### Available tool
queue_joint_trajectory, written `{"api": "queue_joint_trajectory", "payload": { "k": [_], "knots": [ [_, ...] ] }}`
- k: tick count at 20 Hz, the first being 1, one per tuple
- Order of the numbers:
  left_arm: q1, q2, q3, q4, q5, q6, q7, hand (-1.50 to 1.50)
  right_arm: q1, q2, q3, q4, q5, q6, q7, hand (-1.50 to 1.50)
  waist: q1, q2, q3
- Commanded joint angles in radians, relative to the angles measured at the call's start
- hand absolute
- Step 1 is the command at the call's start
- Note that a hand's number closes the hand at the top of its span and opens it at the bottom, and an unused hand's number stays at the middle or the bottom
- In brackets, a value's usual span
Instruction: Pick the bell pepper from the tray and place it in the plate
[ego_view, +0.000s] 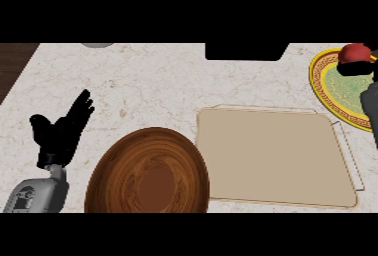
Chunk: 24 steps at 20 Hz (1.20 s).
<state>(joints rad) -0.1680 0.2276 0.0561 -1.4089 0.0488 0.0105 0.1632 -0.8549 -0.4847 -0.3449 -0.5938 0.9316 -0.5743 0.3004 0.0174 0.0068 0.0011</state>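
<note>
tabletop (148, 80) pale marble | tray (273, 160) beige, bare | wooden plate (148, 175) beside tray | yellow-green plate (336, 85) at right edge | left hand (63, 132) at left, fingers straight, resting | right hand (358, 67) over yellow-green plate, curled round red pepper (356, 51)
</note>
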Motion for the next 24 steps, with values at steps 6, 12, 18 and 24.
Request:
{"api": "queue_joint_trajectory", "payload": {
  "k": [6, 12, 18, 24],
  "knots": [
    [-0.050, 0.007, 0.015, 0.001, 0.014, -0.018, 0.039, 0.00, 0.053, -0.123, -0.072, 0.237, -0.087, 0.136, -0.210, 1.50, 0.003, 0.005, 0.001],
    [0.000, -0.020, -0.017, -0.040, -0.020, 0.008, 0.021, 0.00, 0.047, -0.160, -0.156, 0.332, -0.190, 0.252, -0.362, -1.50, 0.024, 0.009, 0.003],
    [-0.008, -0.004, 0.013, -0.007, -0.007, -0.006, 0.018, 0.00, 0.063, -0.158, -0.204, 0.245, -0.255, 0.143, -0.592, -1.50, 0.004, 0.002, 0.002],
    [0.014, -0.010, 0.007, -0.024, -0.011, -0.006, 0.022, 0.00, -0.022, -0.119, -0.303, 0.156, -0.430, 0.278, -0.729, -1.50, -0.007, -0.007, 0.000]
  ]
}}
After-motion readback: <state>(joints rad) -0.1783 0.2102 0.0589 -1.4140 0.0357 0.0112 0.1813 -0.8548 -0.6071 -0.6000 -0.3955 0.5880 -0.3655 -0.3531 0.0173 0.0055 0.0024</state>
